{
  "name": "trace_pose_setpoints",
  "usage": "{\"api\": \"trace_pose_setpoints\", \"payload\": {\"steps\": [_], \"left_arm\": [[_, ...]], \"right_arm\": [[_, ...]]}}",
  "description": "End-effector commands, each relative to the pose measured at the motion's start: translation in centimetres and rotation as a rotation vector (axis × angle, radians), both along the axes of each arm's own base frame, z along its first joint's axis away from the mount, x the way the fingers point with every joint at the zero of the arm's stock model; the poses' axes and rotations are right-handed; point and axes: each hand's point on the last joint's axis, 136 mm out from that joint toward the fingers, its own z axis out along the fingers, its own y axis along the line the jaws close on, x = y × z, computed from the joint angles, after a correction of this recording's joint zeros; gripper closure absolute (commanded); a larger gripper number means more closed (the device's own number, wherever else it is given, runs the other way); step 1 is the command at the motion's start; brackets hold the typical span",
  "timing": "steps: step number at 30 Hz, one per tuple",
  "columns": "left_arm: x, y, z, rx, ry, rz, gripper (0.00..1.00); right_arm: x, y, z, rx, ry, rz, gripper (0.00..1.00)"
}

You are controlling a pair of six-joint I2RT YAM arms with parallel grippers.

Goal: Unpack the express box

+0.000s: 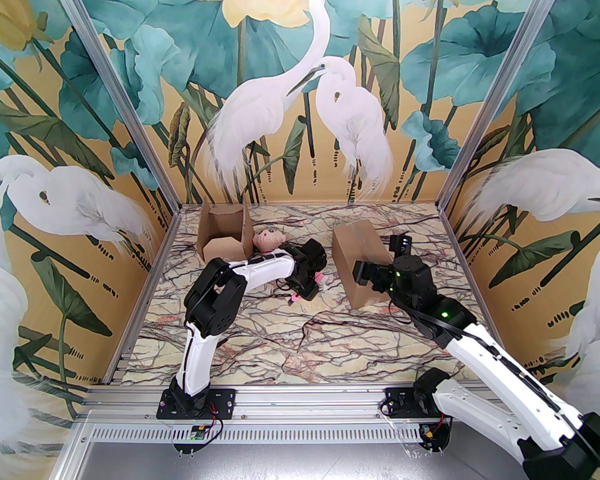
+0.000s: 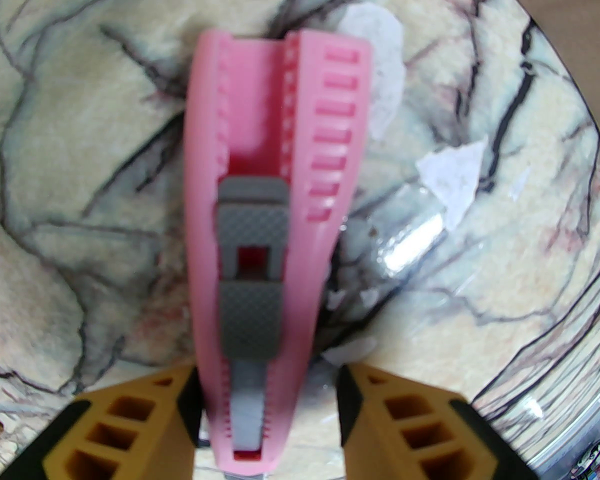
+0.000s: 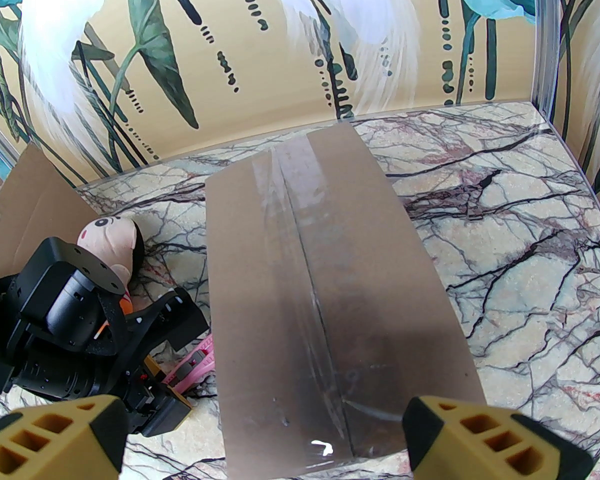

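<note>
Left tool (image 2: 267,383) straddles pink box cutter (image 2: 275,178), jaws half apart.
Right tool (image 3: 265,418) gapes wide above the taped express box (image 3: 325,268), standing right of centre on the table (image 3: 530,268) in the top view.

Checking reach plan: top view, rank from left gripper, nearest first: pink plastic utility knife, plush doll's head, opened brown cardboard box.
1. pink plastic utility knife, inside the left gripper
2. plush doll's head, just beyond, leftward
3. opened brown cardboard box, far-left corner
</note>
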Motion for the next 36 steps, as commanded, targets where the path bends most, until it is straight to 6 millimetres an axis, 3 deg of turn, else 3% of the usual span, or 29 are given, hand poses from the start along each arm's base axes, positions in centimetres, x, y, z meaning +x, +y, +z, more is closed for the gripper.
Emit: {"api": "trace_pose_setpoints", "payload": {"steps": [1, 5, 8, 14, 20, 27, 31, 36], "left_arm": [[-2.2, 1.6, -4.4, 0.097, 0.118, -0.006, 0.59], [-2.0, 1.4, -3.7, 0.077, 0.094, -0.007, 0.69], [-1.6, 1.1, -1.8, 0.03, 0.041, -0.008, 0.72], [-0.2, 0.1, 4.9, -0.141, -0.115, -0.002, 0.76], [0.1, -0.4, 11.9, -0.336, -0.247, -0.015, 0.76], [-1.1, -1.8, 17.7, -0.524, -0.306, -0.055, 0.77], [-1.9, -2.3, 19.4, -0.568, -0.312, -0.077, 0.77], [-2.9, -3.2, 21.3, -0.606, -0.338, -0.112, 0.77]], "right_arm": [[-0.2, -0.8, 0.4, 0.015, -0.029, -0.039, 0.01], [-0.5, -1.2, 0.4, 0.012, -0.034, -0.045, 0.01], [-0.8, -1.4, 0.2, 0.026, -0.016, -0.061, 0.01], [-1.8, 0.1, -1.8, 0.157, 0.094, -0.032, 0.0], [-1.1, 3.6, -2.5, 0.319, 0.161, 0.042, 0.05], [1.1, 7.9, 0.1, 0.343, 0.119, 0.152, 0.1], [2.0, 9.9, 1.5, 0.35, 0.092, 0.189, 0.13], [2.4, 10.8, 2.4, 0.334, 0.078, 0.172, 0.17]]}}
